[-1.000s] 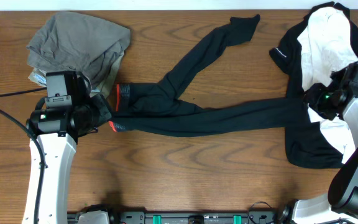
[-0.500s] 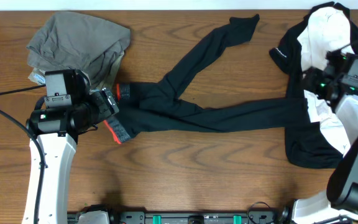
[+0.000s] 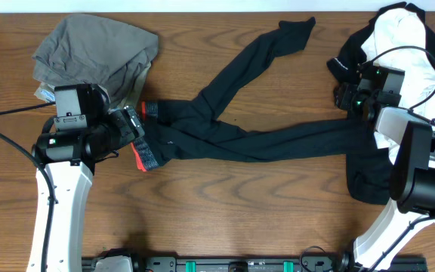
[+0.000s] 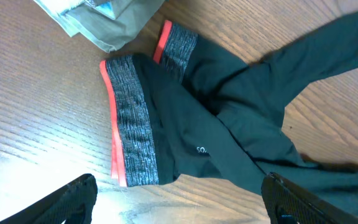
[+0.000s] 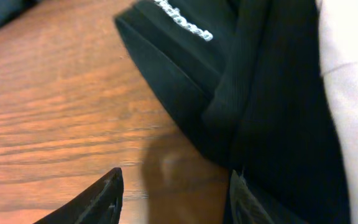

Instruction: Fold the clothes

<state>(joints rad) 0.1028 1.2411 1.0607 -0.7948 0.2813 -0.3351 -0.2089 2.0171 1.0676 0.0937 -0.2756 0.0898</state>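
Note:
Black leggings (image 3: 263, 140) lie spread over the wood, one leg running up to the back, the other to the right. Their grey waistband with red trim (image 3: 143, 153) (image 4: 132, 137) rests flat on the table. My left gripper (image 3: 131, 127) (image 4: 185, 208) hovers above the waistband, open, with nothing between its fingers. A black jacket with white lining (image 3: 357, 60) (image 5: 260, 93) lies crumpled at the right. My right gripper (image 3: 344, 94) (image 5: 173, 205) sits at the jacket's left hem, open, with bare wood between the fingers and the hem at its right finger.
A grey pile of clothes (image 3: 97, 49) (image 4: 114, 22) lies at the back left, right behind the left gripper. The long leg of the leggings runs under the jacket's lower part (image 3: 376, 181). The right arm's cable (image 3: 414, 53) loops over the jacket.
The left gripper opened and let go of the waistband, which now lies flat. The right gripper swung left and back, from over the jacket's middle to its left hem.

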